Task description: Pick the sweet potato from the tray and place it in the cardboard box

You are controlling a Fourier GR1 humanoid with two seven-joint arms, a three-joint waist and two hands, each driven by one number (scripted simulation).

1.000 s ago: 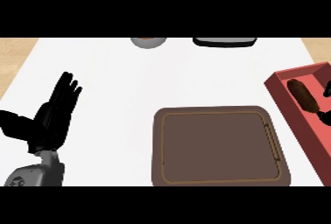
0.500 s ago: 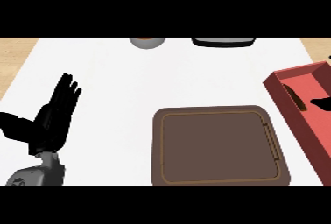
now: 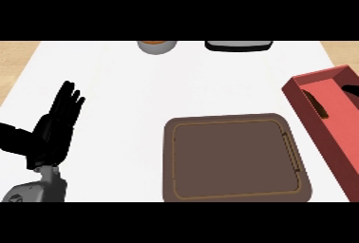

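Resting at the lower left of the head view, my left hand (image 3: 54, 127) stands open, fingers straight and pointing up, holding nothing and well apart from the tray. Of my right hand (image 3: 349, 88) only a small black scrap shows at the right edge, over the cardboard box (image 3: 339, 124); whether it is wide, narrow or holding anything I cannot tell. A dark brown, elongated sliver, which I take for the sweet potato (image 3: 319, 105), lies inside the box against its near-left wall, not on the tray (image 3: 237, 161). Judgement: placement looks essentially done. Handling note: a sweet potato should be stiff, moderately heavy for its bulk, with matte, slightly rough skin and little risk of slipping or bruising; the best hold would be across its thick middle, thumb opposite the fingers, long axis crosswise to the palm. The box is reddish, straight-walled, open-topped and set at an angle, its inner floor paler than its walls. The tray is a brown, rounded-corner rectangle with a low raised rim and a thin inset line, its surface smooth. The counter (image 3: 140, 95) is plain white and flat. At the far edge sit a grey bowl (image 3: 155, 46) and a dark flat object (image 3: 237, 45), both partly cut off.
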